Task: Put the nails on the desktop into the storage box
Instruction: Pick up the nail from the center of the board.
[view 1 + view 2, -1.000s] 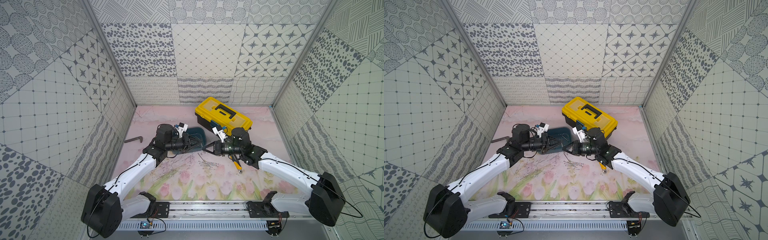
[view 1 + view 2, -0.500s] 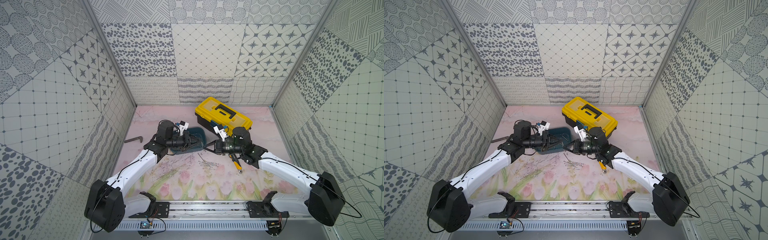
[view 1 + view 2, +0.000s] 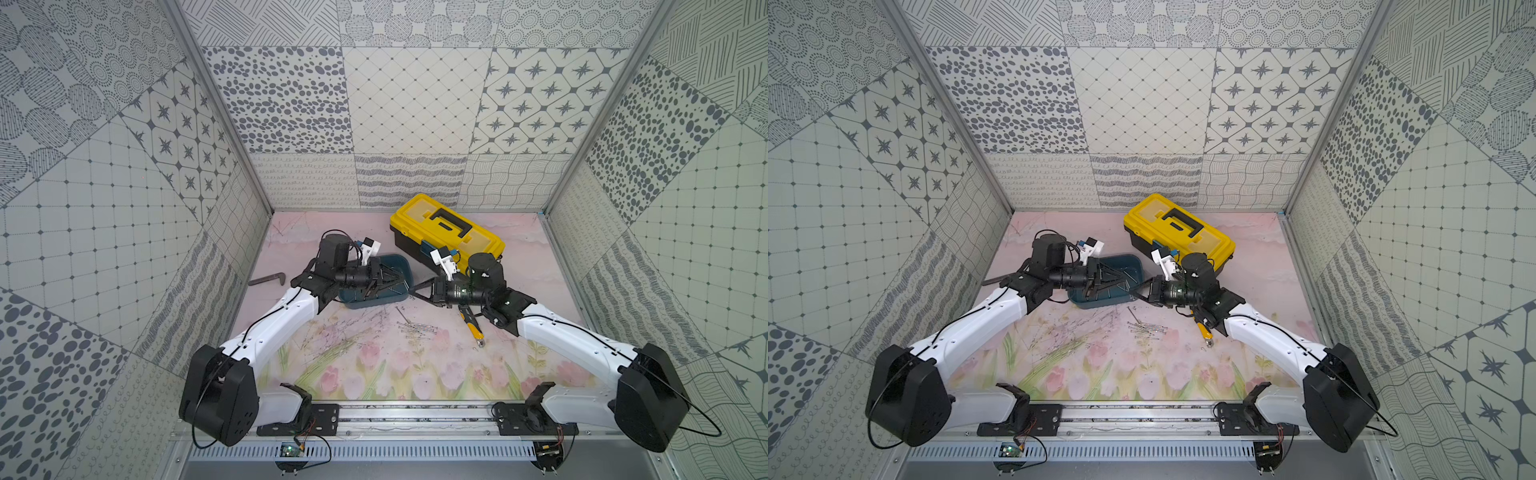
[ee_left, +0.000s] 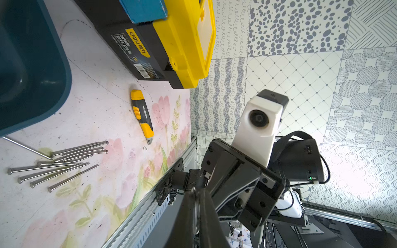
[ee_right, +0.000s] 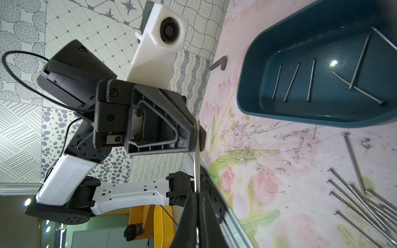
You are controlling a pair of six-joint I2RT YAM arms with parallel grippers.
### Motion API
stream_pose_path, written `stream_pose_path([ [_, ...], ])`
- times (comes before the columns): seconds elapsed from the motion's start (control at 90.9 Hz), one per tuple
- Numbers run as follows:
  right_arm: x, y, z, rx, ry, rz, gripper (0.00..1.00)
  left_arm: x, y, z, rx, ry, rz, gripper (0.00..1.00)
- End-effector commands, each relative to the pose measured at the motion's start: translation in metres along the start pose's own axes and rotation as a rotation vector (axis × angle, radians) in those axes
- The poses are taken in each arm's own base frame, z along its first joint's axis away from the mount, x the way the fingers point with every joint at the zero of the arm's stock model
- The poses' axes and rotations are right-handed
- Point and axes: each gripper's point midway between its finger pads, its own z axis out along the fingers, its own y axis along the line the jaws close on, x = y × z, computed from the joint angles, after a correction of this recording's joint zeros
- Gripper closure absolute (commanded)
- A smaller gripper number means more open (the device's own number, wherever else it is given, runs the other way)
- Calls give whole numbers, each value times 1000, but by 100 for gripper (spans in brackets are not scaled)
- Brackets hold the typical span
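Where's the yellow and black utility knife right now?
In both top views the utility knife lies flat on the desktop, partly under the right arm, right of the loose nails and nearer the robot than the yellow toolbox.

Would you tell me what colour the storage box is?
The box is dark teal-blue, clearest in the right wrist view.

We find the widest free room on the front of the surface (image 3: 386,374), between the two arms, and a bare strip behind the storage box (image 3: 365,303) toward the back wall. Over the box's corner the left tool (image 3: 402,286) and right tool (image 3: 414,293) meet tip to tip, both pinched on one nail (image 5: 196,167), barring that way. The yellow toolbox (image 3: 446,232) crowds the right arm from behind. The utility knife (image 3: 473,329) lies near the loose nails (image 3: 417,328).
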Motion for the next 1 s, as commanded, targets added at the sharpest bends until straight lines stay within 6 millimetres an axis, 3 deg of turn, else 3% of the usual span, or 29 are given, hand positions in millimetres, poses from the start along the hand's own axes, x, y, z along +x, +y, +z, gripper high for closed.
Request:
stream_pose_path([
  [0.0,0,-28,-5,107,-20,73,100,-13,-6,-3,8,-30,81,100],
  [0.264,9,-36,-5,129,17,80,100,-22,5,-2,-29,-54,57,100],
  [0.759,1,-42,-11,177,-48,99,100,-29,12,-2,-57,-79,24,100],
  [0.891,1,-40,-16,193,-55,83,100,-35,28,-12,-161,-106,25,100],
  [0.991,1,-40,-20,233,-38,52,100,-42,52,-22,-303,-121,24,100],
])
